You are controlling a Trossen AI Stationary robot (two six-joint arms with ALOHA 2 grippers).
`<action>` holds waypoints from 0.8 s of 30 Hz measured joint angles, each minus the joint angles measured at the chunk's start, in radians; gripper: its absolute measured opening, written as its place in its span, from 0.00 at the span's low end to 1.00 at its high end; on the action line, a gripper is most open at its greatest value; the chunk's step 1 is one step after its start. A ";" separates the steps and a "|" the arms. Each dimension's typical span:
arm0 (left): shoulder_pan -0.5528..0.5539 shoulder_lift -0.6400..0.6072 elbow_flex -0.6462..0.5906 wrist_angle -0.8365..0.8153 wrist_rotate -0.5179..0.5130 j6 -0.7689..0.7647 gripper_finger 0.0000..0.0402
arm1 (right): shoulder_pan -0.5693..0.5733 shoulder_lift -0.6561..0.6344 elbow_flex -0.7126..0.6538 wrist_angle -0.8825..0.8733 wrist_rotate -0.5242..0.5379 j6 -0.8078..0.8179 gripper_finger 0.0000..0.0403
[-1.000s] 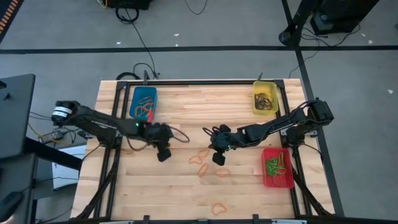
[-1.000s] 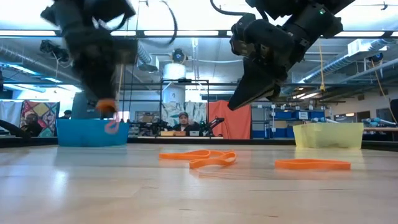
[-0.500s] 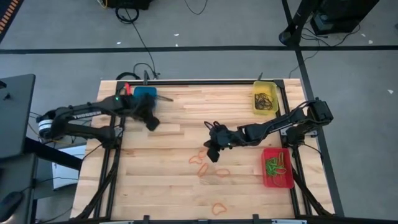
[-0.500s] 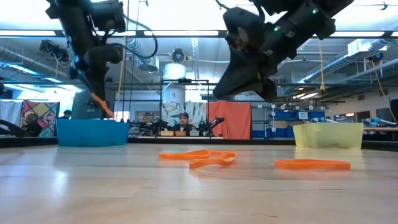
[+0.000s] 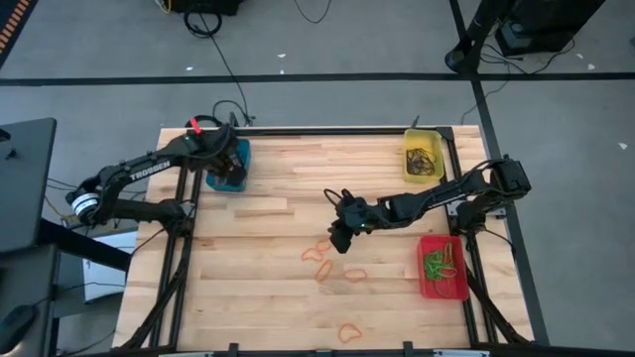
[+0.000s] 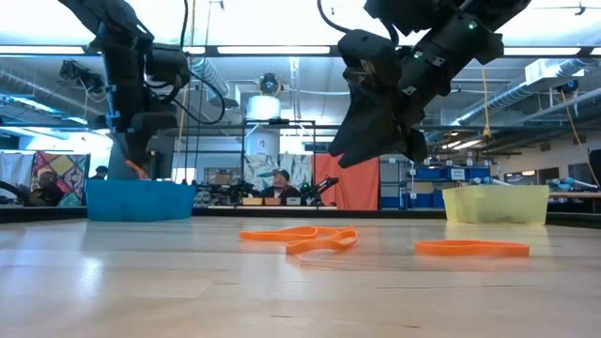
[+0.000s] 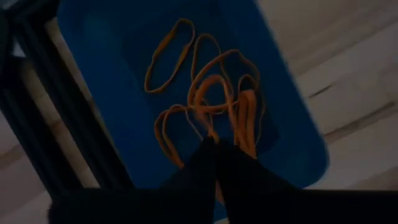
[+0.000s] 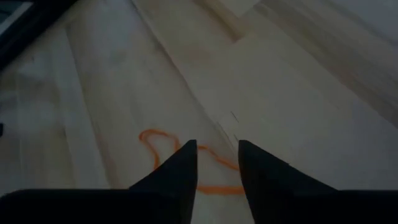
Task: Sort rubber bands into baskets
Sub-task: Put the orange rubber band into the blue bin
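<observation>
My left gripper point(image 7: 215, 142) hangs over the blue basket point(image 5: 234, 165) at the table's far left, shut on an orange rubber band point(image 7: 210, 102). Several more orange bands point(image 7: 166, 55) lie on the basket's floor. My right gripper point(image 8: 216, 148) stands open above the table's middle, its fingers on either side of an orange band point(image 8: 163, 144) lying flat on the wood, clear of it. In the low view this gripper point(image 6: 376, 155) hangs well above the bands point(image 6: 299, 238). My left gripper pinches one strand of the orange band point(image 7: 208, 126) between its two fingertips, pointing steeply down from above. The band hangs below the fingers inside the blue basket, over the bands lying there. I cannot tell whether its lower end rests on them.
A yellow basket point(image 5: 423, 159) with dark bands sits at the far right, and a red basket point(image 5: 443, 268) with green bands at the right edge. More orange bands point(image 5: 354, 275) lie mid-table, and one point(image 5: 349, 332) near the front edge.
My left gripper has swung from the table's middle left toward the far left corner, carrying the orange band, and now hangs over the blue basket. My right gripper has rolled at the wrist and opened, staying above the same orange band.
</observation>
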 joint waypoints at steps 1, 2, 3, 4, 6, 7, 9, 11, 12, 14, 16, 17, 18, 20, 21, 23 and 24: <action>0.011 0.010 0.000 -0.002 0.006 0.009 0.08 | 0.000 0.000 0.000 0.000 -0.002 -0.013 0.33; 0.019 0.018 0.000 0.001 0.009 0.016 0.11 | 0.000 0.000 0.000 0.001 -0.002 -0.021 0.36; 0.027 0.029 0.000 0.003 0.009 0.017 0.15 | 0.000 0.000 0.000 0.000 -0.002 -0.028 0.39; 0.034 0.039 0.000 0.002 0.010 0.017 0.19 | 0.000 0.000 0.000 0.000 -0.002 -0.038 0.41; 0.046 0.057 0.000 0.004 0.009 0.017 0.28 | 0.000 0.000 0.000 0.000 -0.003 -0.065 0.47; 0.051 0.065 0.000 0.008 0.007 0.019 0.32 | 0.000 0.000 0.000 -0.001 -0.003 -0.080 0.49; 0.056 0.078 0.000 0.018 0.006 0.051 0.41 | 0.000 0.000 0.000 -0.007 -0.002 -0.108 0.53; 0.056 0.079 0.000 0.025 0.003 0.077 0.47 | 0.000 0.000 0.000 -0.006 0.002 -0.128 0.55; 0.056 0.080 0.000 0.025 -0.003 0.076 0.50 | 0.000 0.000 0.000 -0.004 0.017 -0.131 0.56; 0.056 0.079 0.000 0.024 -0.028 0.070 0.52 | 0.010 0.000 0.000 -0.004 0.063 -0.189 0.56; 0.057 0.070 0.000 0.023 -0.037 0.062 0.53 | 0.020 0.000 0.000 0.000 0.088 -0.276 0.55; 0.057 0.064 0.000 0.022 -0.037 0.056 0.53 | 0.021 0.000 0.000 0.005 0.088 -0.313 0.55; 0.057 0.054 0.000 0.021 -0.037 0.052 0.53 | 0.021 0.000 0.000 0.009 0.077 -0.341 0.55; 0.054 0.024 0.000 0.020 -0.023 0.042 0.53 | 0.020 0.000 0.000 0.011 0.052 -0.391 0.54; 0.050 0.005 0.000 0.019 -0.003 0.031 0.53 | 0.020 0.000 0.000 0.011 0.050 -0.414 0.54; 0.037 -0.037 0.000 0.016 0.036 0.000 0.53 | 0.019 0.008 0.000 0.015 0.064 -0.435 0.53; 0.026 -0.060 0.000 0.018 0.053 -0.018 0.53 | 0.019 0.018 0.000 0.026 0.071 -0.436 0.53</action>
